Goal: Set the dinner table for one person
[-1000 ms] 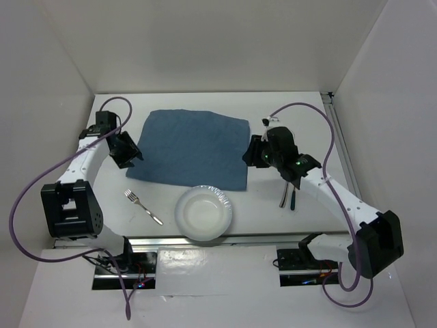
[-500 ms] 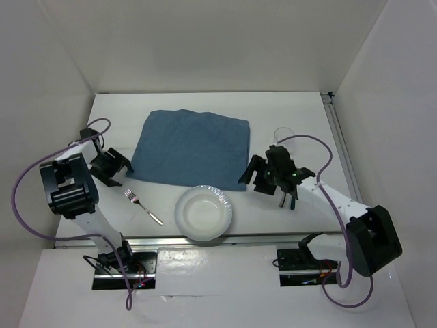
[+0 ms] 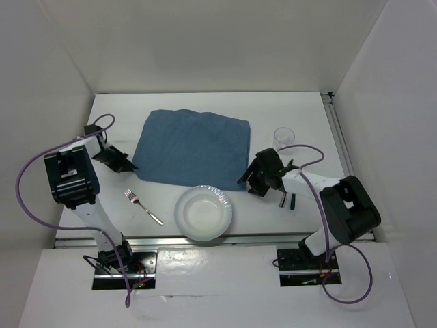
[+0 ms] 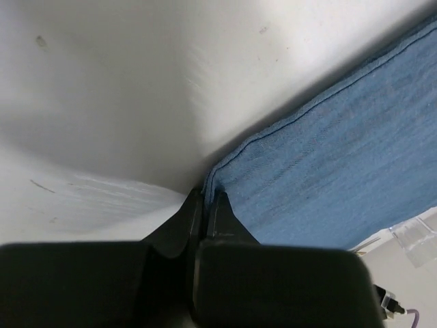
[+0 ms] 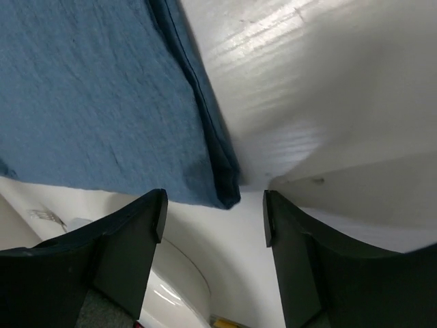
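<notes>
Our left pincer (image 4: 205, 198) is pressed together on the near left corner of the blue cloth (image 4: 328, 157). We think that is so we can pull the cloth flat and straight. Our right pincer (image 5: 215, 201) is spread wide, with one finger on each side of the near right corner, not yet holding it. Our left arm (image 3: 68, 179) stands folded up, and our right arm (image 3: 321, 188) is bent up too and reaches left. The white dinner table (image 3: 205, 102) lies under everything. The plate (image 3: 204, 212) and fork (image 3: 143, 206) sit near us.

Bright even overhead light, soft shadows on the dinner table (image 3: 300, 113), glare at one o'clock in our right wrist view, wrist foregrounds blurred.
</notes>
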You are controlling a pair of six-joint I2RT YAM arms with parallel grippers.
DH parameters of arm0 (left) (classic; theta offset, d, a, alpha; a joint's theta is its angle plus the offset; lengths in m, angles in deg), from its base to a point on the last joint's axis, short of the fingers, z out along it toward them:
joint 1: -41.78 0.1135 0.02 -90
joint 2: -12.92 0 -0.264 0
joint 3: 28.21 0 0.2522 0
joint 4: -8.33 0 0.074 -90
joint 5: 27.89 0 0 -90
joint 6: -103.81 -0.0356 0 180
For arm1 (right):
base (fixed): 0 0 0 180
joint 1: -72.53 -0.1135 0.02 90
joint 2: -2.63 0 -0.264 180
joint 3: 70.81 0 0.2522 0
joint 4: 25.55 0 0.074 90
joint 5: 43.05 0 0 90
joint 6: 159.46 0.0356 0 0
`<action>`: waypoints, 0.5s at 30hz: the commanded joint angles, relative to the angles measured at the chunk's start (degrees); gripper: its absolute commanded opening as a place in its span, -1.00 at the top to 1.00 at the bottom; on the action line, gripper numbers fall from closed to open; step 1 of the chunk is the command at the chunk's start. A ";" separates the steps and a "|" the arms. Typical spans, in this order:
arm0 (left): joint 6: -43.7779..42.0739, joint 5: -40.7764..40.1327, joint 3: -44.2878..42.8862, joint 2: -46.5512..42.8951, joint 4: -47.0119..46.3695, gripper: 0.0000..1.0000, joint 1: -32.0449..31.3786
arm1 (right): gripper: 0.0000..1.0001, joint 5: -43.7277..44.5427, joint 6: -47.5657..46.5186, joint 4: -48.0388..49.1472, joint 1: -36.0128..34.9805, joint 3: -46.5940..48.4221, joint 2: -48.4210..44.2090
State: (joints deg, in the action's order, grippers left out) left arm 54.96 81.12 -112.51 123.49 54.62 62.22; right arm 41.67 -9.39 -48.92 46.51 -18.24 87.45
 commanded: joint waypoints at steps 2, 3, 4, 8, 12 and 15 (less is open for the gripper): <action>-0.36 -1.51 -0.56 1.77 -0.28 1.00 -0.76 | -0.28 6.59 4.86 2.31 -2.19 2.41 4.12; -0.97 -1.51 -1.17 1.15 -0.28 1.00 -0.76 | -0.22 6.60 4.88 2.83 -2.19 2.41 4.13; -0.98 -0.91 -1.87 1.15 0.42 1.00 -0.76 | -0.14 6.60 5.40 3.62 -2.19 2.41 4.91; -1.51 1.99 -4.42 -1.49 1.56 1.00 -0.76 | 1.00 10.62 5.93 4.34 -2.72 6.36 7.73; -2.74 4.02 -10.74 -4.03 5.51 1.00 -0.76 | 1.00 13.01 0.86 1.61 -1.49 14.62 8.96; -3.26 5.33 -17.77 -6.41 9.47 1.00 -0.76 | 1.00 13.01 -5.72 1.00 0.35 21.82 6.42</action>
State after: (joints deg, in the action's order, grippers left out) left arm 53.32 83.39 -124.16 122.63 60.46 61.59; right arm 50.72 -8.58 -48.18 45.22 -3.40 96.82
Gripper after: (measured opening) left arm 0.072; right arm 0.033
